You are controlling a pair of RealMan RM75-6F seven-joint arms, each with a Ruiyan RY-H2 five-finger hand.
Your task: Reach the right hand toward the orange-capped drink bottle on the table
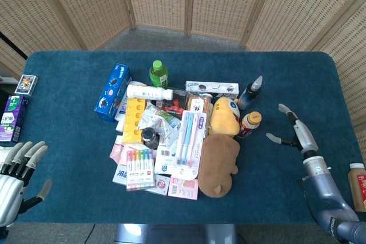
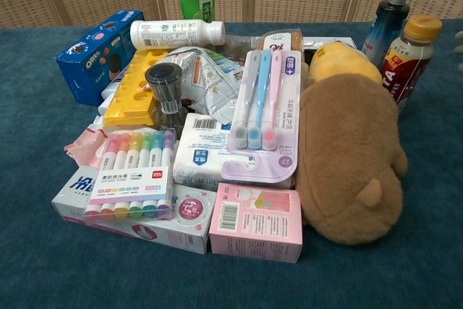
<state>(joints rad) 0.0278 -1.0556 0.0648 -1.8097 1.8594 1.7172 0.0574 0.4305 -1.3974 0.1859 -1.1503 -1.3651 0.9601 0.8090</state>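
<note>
The orange-capped drink bottle [image 1: 249,124] [image 2: 409,57] stands upright at the right edge of the pile, beside a yellow plush toy [image 1: 224,116]. My right hand [image 1: 293,132] hovers open a short way to the bottle's right, fingers spread toward it and not touching it. In the chest view only a sliver of that hand shows at the right edge [image 2: 459,41]. My left hand [image 1: 17,176] hangs open off the table's front left corner, holding nothing.
A dark spray bottle [image 1: 250,92] stands just behind the orange-capped one. A brown plush [image 1: 218,164], a toothbrush pack [image 1: 187,140], a green bottle [image 1: 158,74], a blue cookie box [image 1: 112,91] and several other packs crowd the middle of the blue table [image 1: 68,118].
</note>
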